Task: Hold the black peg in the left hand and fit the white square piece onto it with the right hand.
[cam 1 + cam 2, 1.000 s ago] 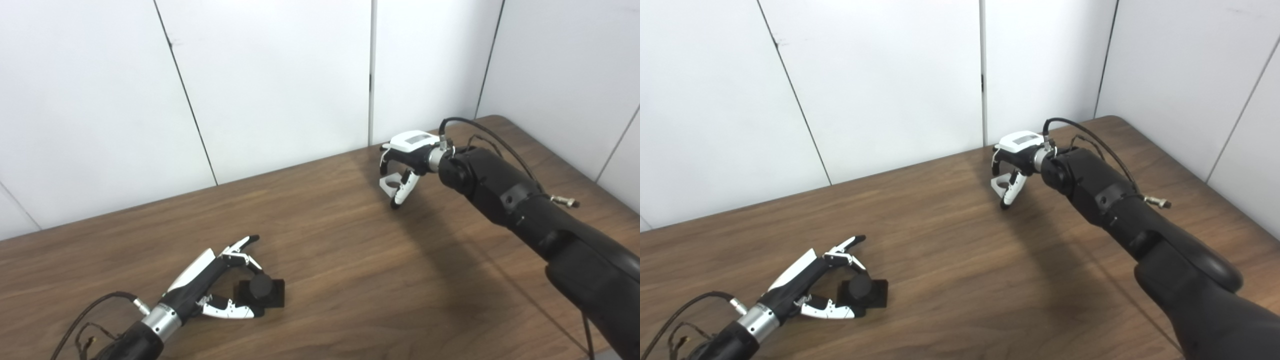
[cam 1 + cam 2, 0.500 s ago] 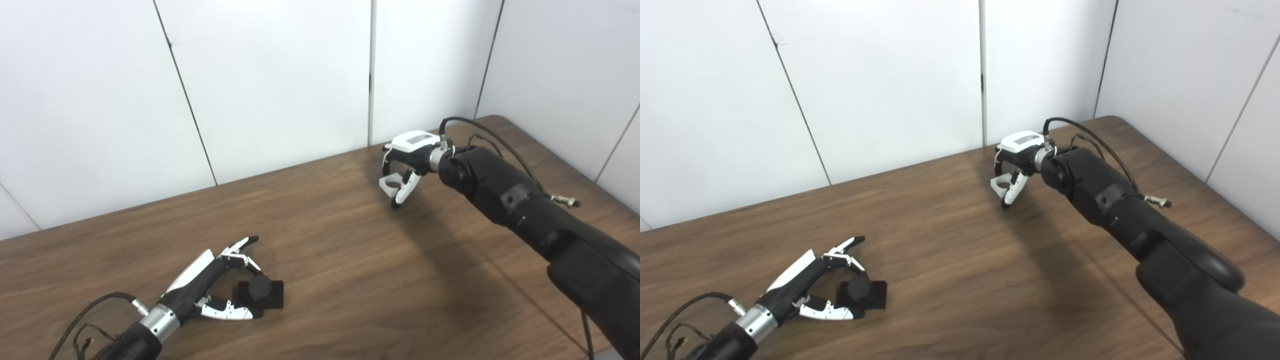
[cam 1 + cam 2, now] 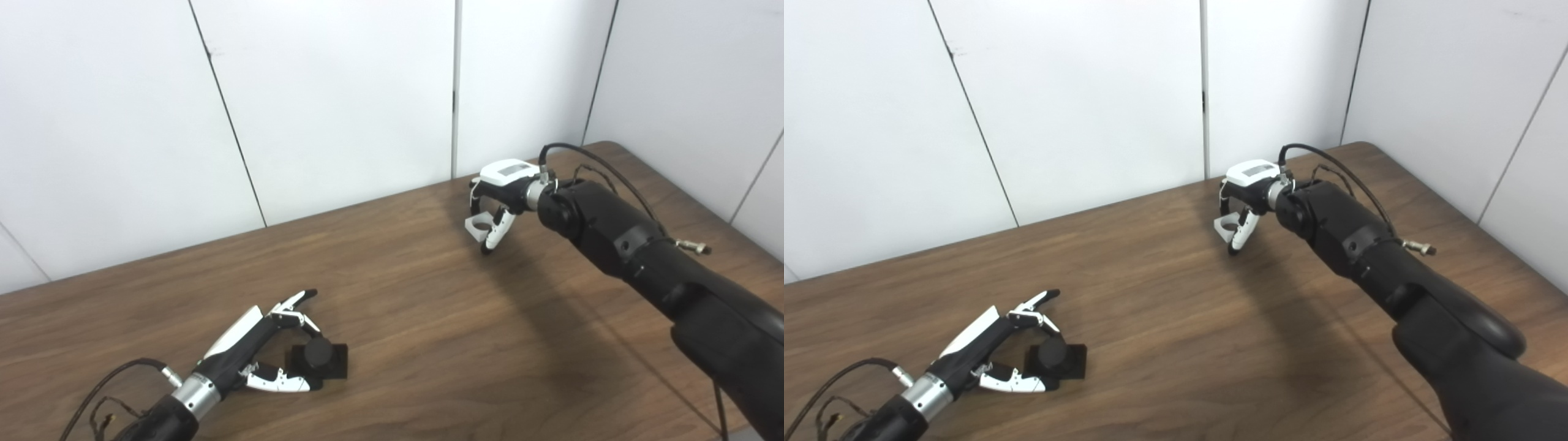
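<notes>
The black peg [image 3: 318, 358], a short round post on a square black base, rests on the wooden table [image 3: 429, 318] at the front left. My left hand [image 3: 257, 346] lies low beside it, with curled fingers against its far side and the thumb [image 3: 285, 383] along its near side; one finger points straight past it. My right hand [image 3: 499, 193] is at the back right, palm down, fingers closed round the white square piece [image 3: 478, 225], which has a round hole. The piece rests on the table. It also shows in the right eye view [image 3: 1226, 226].
White wall panels [image 3: 343, 104] stand close behind the table's back edge. The table's right corner [image 3: 603, 146] lies just behind my right arm. Bare wood separates the two hands.
My right hand and the white piece have barely moved. My left hand and the black peg have barely moved.
</notes>
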### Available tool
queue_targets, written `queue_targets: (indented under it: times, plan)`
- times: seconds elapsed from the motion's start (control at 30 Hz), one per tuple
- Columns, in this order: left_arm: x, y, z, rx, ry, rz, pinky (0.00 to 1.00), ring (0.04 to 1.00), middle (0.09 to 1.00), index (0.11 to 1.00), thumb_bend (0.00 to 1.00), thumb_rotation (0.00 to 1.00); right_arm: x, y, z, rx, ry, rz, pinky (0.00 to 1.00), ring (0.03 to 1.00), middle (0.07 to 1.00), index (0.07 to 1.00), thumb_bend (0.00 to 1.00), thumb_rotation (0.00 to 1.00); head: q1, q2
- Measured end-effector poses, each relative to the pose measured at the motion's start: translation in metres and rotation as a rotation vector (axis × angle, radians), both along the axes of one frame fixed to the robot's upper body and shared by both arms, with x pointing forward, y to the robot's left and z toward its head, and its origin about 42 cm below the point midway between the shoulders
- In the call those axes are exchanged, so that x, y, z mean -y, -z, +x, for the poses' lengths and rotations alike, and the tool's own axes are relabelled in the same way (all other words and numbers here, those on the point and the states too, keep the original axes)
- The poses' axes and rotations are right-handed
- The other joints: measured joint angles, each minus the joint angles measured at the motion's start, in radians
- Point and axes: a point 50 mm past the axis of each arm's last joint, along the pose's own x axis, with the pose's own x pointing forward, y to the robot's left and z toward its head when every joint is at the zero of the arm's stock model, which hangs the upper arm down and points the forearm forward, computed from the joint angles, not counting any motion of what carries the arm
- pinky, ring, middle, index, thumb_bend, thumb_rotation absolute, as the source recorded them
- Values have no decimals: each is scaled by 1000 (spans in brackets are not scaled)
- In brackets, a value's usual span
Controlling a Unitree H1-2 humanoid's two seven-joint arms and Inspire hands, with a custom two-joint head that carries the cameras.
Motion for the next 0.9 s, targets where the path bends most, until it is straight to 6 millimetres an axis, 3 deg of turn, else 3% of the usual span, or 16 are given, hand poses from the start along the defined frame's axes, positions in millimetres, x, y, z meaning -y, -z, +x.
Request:
queue_targets:
  times: [0.6,0.9]
  plan:
    - [0,0,-1,0,0,-3,1000,1000,1000,491,519,84,1,2,-2,30,-20,3,1000,991,897,487,519,145,21,6]
    - [5,-1,-2,-4,-1,-7,1000,1000,1000,490,520,82,10,2,-11,78,-87,3,1000,989,892,487,521,143,138,28]
